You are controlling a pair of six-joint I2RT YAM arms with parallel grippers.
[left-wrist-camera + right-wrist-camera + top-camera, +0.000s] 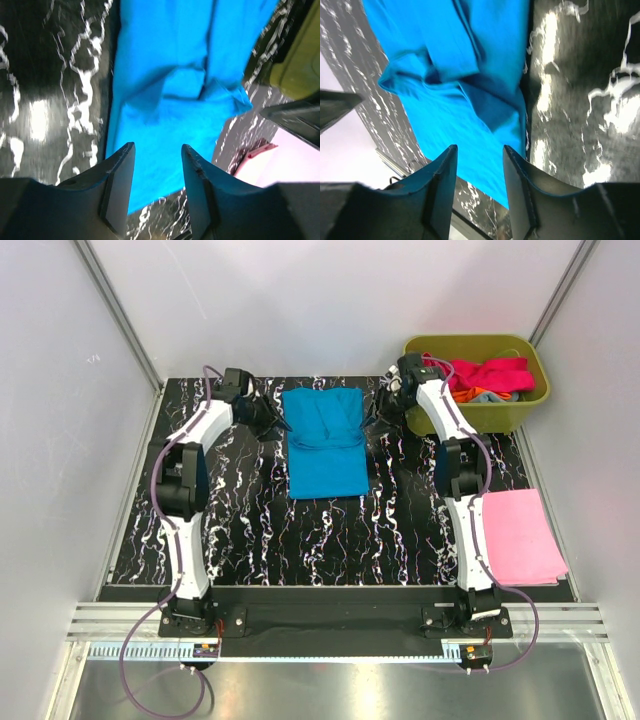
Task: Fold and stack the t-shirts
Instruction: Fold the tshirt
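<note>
A bright cyan-blue t-shirt [325,440] lies partly folded on the black marbled table [250,530], its sleeves turned in over the upper half. My left gripper [274,422] hovers at the shirt's upper left edge and my right gripper [376,420] at its upper right edge. In the left wrist view the left gripper [157,147] stands open above the cyan cloth [170,75], with nothing between its fingers. The right gripper [480,148] is likewise open over the cloth [455,65]. A folded light pink t-shirt [522,536] lies at the right front.
An olive-green tub [500,412] stands at the back right corner, holding magenta [490,370], orange and grey-blue shirts. It also shows in the left wrist view as the olive tub [300,60]. Pale walls close in the table on three sides.
</note>
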